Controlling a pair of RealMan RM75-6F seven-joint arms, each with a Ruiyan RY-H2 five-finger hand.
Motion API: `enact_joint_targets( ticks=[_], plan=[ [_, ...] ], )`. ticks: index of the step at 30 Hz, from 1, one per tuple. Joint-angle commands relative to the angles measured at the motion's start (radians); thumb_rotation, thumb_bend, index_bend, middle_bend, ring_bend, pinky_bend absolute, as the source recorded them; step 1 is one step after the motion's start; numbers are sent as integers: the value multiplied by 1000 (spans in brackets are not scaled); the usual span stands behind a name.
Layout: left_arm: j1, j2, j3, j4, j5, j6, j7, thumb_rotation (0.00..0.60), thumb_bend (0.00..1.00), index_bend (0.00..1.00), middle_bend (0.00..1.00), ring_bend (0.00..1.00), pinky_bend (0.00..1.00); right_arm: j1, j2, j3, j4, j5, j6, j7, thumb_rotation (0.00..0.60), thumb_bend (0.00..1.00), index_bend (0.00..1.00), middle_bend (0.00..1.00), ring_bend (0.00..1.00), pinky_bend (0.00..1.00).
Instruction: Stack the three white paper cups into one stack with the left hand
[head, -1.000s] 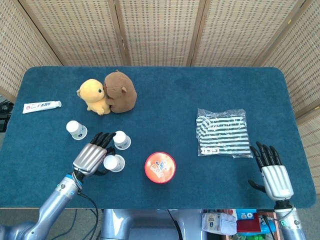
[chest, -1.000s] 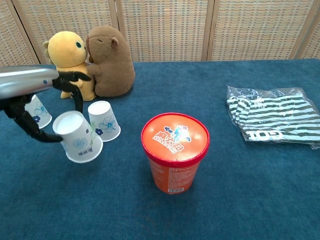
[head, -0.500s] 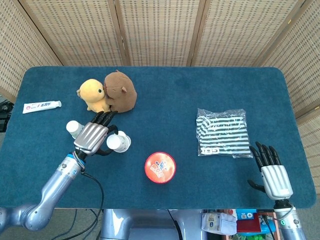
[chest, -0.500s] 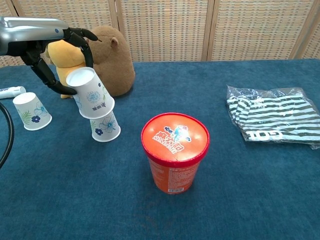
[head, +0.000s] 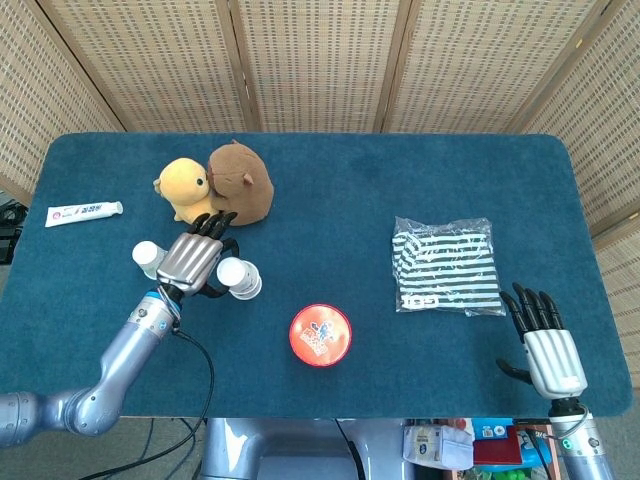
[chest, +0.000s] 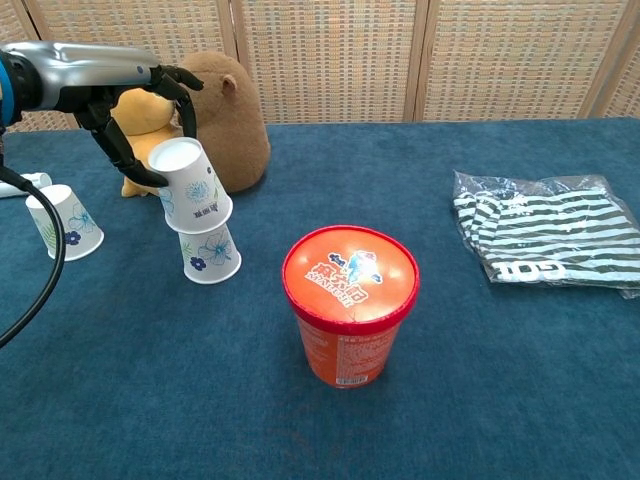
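— Where was the cup?
— The left hand gripped a paper cup, tilted atop a second cup; the third cup stood apart, half hidden from above.
— The other hand?
— The right hand lay spread, forearm cut off.

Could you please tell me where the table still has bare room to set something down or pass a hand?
The blue cloth is bare between the brown plush toy and the striped bag, and along the front left edge. It is crowded where the left hand holds a white paper cup over another, near the third cup, the yellow plush and the orange tub.
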Motion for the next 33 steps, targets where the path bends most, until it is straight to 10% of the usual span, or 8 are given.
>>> enact_joint_targets(
  ticks=[1, 21, 33],
  plan=[
    [-10, -10, 8, 15, -12, -1, -3, 600, 242, 436, 0, 0, 0, 0, 0, 1, 0, 1, 0, 1, 600, 0, 0, 0, 0, 0],
    [-68, -74, 46, 116, -93, -19, 3, 600, 242, 430, 0, 0, 0, 0, 2, 1, 2, 4, -1, 11, 600, 0, 0, 0, 0, 0],
    [-47, -19, 70, 84, -62, 26, -11, 600, 242, 163, 0, 0, 0, 0, 3, 0, 2, 3, 0, 9, 600, 0, 0, 0, 0, 0]
  ],
)
